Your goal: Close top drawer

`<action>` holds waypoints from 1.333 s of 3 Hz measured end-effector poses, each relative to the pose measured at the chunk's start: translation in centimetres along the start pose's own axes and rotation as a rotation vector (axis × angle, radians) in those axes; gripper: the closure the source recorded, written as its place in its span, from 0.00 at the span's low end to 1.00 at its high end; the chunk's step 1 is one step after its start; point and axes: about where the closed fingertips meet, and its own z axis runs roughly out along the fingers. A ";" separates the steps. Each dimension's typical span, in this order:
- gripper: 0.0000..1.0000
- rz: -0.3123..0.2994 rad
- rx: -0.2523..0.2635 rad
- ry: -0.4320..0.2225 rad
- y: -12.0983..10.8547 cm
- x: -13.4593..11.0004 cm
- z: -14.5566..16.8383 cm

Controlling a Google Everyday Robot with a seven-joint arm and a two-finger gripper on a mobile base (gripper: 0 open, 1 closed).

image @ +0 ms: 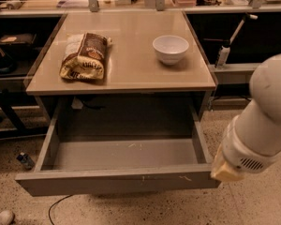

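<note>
White bowl (170, 48), bag (85, 56); pincer (227, 171) beside top drawer (117, 181)

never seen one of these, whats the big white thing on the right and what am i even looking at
The big white tube is the robot's arm. There is just one picture, taken from a camera looking down at the front of a small table; where it is mounted isn't known. The arm's lower end carries the gripper, the cream-coloured tip, which sits beside the right front corner of the top drawer. That grey drawer is pulled out, and the job is to push it shut. On the tabletop lie a brown snack bag on the left and a white bowl on the right. Nothing can be seen held by the gripper.
</note>
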 end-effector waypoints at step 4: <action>1.00 0.068 -0.176 -0.054 2.9 -4.8 14.4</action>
